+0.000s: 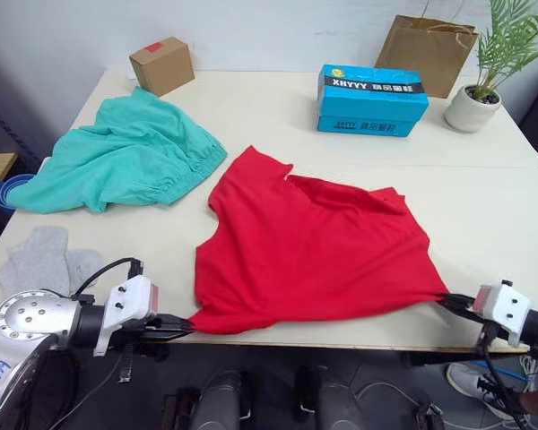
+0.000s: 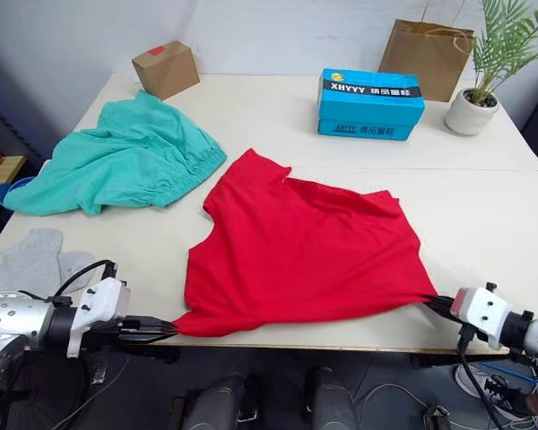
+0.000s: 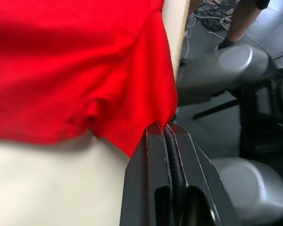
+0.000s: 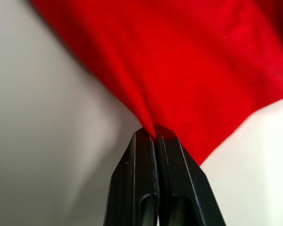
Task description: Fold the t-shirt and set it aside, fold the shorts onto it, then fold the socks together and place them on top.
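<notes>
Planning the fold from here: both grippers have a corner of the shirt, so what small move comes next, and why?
Probably lift both corners and carry them away from the robot over the t-shirt. The left gripper and right gripper are shut on its near corners at the table edge, and it lies spread out, unfolded.

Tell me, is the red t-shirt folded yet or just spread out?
Spread out. The t-shirt lies flat on the table, with the left gripper and right gripper each shut on a near corner.
</notes>
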{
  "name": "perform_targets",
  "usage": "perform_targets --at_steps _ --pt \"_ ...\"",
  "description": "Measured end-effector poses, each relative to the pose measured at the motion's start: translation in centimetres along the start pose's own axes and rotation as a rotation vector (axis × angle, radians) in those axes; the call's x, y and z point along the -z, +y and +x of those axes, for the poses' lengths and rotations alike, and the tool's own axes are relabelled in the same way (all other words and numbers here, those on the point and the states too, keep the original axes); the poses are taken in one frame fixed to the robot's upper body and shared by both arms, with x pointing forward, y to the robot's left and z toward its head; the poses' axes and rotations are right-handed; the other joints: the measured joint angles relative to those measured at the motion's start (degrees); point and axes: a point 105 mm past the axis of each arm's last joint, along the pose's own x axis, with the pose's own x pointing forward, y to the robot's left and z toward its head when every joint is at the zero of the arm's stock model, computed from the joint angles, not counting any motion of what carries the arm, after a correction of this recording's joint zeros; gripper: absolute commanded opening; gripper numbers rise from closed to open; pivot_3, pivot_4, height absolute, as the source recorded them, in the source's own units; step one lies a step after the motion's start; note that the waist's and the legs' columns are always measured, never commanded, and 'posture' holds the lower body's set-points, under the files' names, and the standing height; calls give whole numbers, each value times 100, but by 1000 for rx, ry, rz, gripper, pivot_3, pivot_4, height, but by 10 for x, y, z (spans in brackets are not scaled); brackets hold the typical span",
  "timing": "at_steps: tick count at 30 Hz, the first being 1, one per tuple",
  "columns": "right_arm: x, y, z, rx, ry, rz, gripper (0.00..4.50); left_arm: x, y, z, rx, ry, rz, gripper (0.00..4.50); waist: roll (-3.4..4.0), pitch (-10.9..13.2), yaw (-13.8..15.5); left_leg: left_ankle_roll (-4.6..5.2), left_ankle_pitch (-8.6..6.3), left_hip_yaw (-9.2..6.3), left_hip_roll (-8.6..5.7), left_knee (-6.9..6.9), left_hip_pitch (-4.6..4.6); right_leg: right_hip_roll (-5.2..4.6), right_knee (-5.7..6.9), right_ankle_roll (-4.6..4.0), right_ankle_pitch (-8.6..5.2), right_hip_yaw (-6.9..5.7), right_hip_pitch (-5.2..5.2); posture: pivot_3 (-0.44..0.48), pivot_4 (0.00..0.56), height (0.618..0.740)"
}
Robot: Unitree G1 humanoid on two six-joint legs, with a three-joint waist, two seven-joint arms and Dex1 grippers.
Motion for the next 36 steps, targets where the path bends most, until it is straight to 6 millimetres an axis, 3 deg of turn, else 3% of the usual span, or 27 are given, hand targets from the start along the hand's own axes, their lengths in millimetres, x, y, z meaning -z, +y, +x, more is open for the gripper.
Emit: perform_targets --at_steps 4,15,22,27,36 --pt "-2 5 -3 -24 20 -1 0 8 -9 -2 47 29 -61 22 -2 -1 2 -2 -4 0 1 -2 0 0 -2 -9 -5 -1 -2 0 150 740" --pt "-9 21 -5 -149 75 168 0 -1 -5 -13 68 34 -125 22 -8 -5 10 -11 -4 -1 5 -20 4 2 -2 -24 -15 -8 -6 0 150 740" --pt "-19 0 2 -128 74 227 0 -24 23 -31 -6 -32 -102 22 -7 -5 3 -14 -2 0 5 -20 6 4 2 -25 -16 -8 -6 0 150 740" --pt "-31 -22 10 -112 52 270 0 -38 51 -29 -47 -107 -100 22 -6 -4 13 -19 4 1 5 -23 6 7 9 -26 -17 -9 -9 0 150 740" --pt "-24 -23 12 -160 113 387 0 -29 73 -12 -64 -125 -157 22 -8 -4 19 10 20 2 4 -21 -1 9 8 -24 -16 -13 -12 0 150 740"
